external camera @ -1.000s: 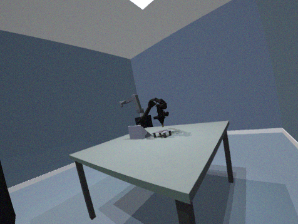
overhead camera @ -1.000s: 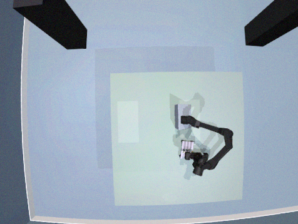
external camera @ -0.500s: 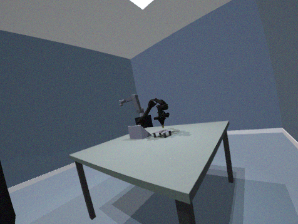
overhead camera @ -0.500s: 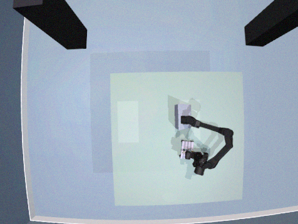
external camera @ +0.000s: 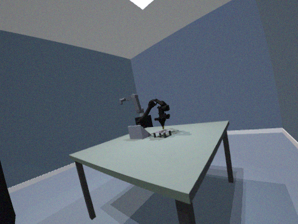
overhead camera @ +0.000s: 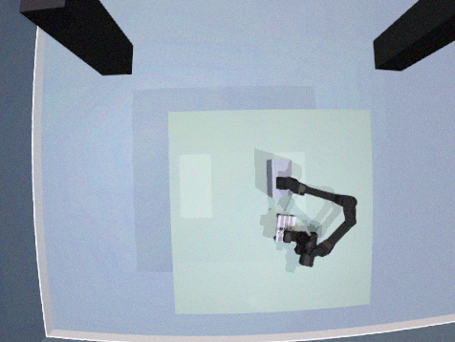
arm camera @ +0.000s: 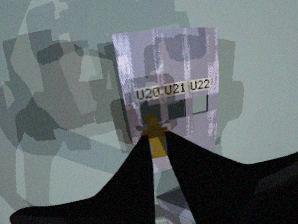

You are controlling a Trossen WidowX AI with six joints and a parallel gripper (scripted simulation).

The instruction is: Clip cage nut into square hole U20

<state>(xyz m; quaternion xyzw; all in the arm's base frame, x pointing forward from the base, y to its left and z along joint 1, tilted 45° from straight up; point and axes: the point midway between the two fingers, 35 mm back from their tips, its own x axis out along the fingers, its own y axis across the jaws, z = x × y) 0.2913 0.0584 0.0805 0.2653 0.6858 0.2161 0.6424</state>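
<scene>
The cage nut (arm camera: 157, 140), amber with small grey flanges at its sides, is between the two black fingertips in the wrist view. My gripper (arm camera: 156, 139) (external camera: 163, 127) is shut on it, above the rail plate. The rail plate (arm camera: 200, 60) (overhead camera: 287, 220) is pale lilac, on short dark feet, with square holes marked U20, U21 and U22. In the wrist view the nut's far end overlaps the lower part of the U20 hole (arm camera: 148, 108). Whether the nut touches the plate cannot be told.
A lilac wedge-shaped block (overhead camera: 281, 167) (external camera: 135, 132) stands on the pale green table (overhead camera: 215, 287) (external camera: 141, 162), beside the rail plate and by the arm's base. A paler rectangle (overhead camera: 195, 186) shows on the table at the left in the top view. The arm's shadows fall across the plate.
</scene>
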